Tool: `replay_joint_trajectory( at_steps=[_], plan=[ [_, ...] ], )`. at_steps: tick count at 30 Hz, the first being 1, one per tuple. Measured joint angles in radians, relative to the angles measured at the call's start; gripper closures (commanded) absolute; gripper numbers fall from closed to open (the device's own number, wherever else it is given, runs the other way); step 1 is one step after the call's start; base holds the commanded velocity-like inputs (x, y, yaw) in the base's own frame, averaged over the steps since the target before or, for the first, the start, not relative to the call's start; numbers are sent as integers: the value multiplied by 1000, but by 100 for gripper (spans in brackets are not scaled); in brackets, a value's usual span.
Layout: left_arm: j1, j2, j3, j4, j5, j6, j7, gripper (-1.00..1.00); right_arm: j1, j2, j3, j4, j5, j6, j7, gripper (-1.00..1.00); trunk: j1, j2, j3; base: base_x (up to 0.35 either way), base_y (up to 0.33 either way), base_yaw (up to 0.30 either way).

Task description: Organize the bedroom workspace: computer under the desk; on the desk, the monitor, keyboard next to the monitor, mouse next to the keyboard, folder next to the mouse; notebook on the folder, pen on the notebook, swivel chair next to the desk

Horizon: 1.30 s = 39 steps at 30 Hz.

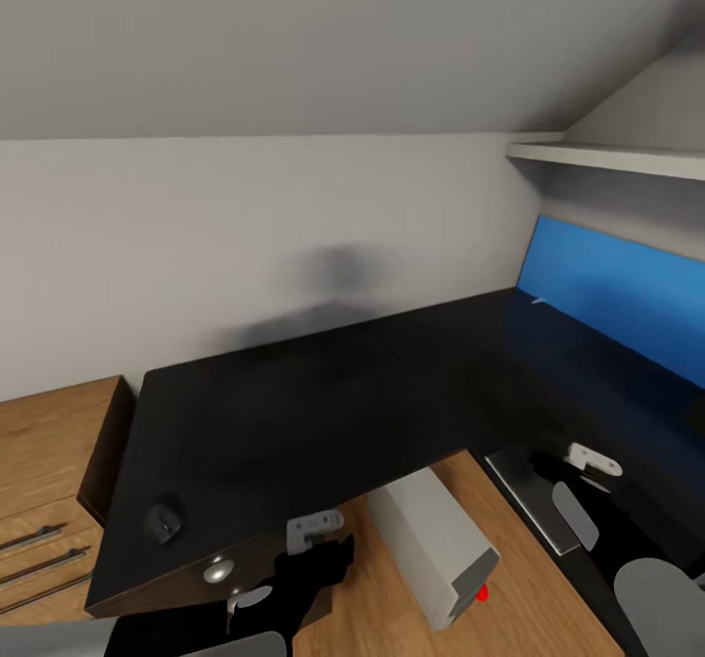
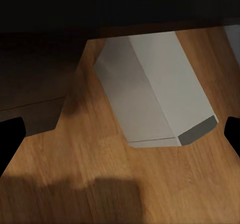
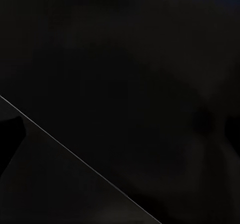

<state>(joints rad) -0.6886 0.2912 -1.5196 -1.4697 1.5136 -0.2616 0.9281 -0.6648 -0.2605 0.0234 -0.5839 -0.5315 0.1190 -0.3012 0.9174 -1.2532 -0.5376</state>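
the mouse (image 1: 164, 522) is seen on the desk (image 1: 294, 412); the computer (image 1: 436, 547) lies under its edge. left gripper (image 2: 120, 134) is spread open, empty; right gripper state cannot be told.

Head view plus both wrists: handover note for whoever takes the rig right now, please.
Left claw: open, empty, fingertips spread wide above the wood floor.
Right claw: over the glossy black L-shaped desk top; state cannot be told, its wrist view is too dark.
Light grey boxy computer tower: on the floor, partly under the desk edge, front end sticking out.
Small dark rounded mouse: on the desk, near its front left corner.
Done: mouse on desk.
Left: the computer probably needs tucking further under; monitor, keyboard, folder, notebook, pen and chair remain to be located and placed.
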Motion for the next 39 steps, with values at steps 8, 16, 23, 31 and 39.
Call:
replay_joint_trajectory(
  at_steps=[8,16,23,31,39],
  plan=[
    [0,0,-1,0,0,0,0,-100,0,-1,-1,-27,8,2,1,-100,27,-49,-22,0,0,0],
    [0,0,-2,2,1,0,-3,-100,0,-2,-3,-25,-2,3,23,-100,27,-49,-22,0,0,0],
    [0,-3,-10,21,4,2,-8,-100,0,0,0,-27,-4,3,28,-100,27,-49,-22,-114,21,0],
    [0,-5,-11,23,4,2,-9,-100,0,0,0,-26,-2,3,28,-100,27,-49,-22,-169,58,0],
    [0,-6,-11,23,5,2,-9,-100,0,2,1,-27,-2,3,29,-100,27,-49,-22,-135,87,0]
  ],
)
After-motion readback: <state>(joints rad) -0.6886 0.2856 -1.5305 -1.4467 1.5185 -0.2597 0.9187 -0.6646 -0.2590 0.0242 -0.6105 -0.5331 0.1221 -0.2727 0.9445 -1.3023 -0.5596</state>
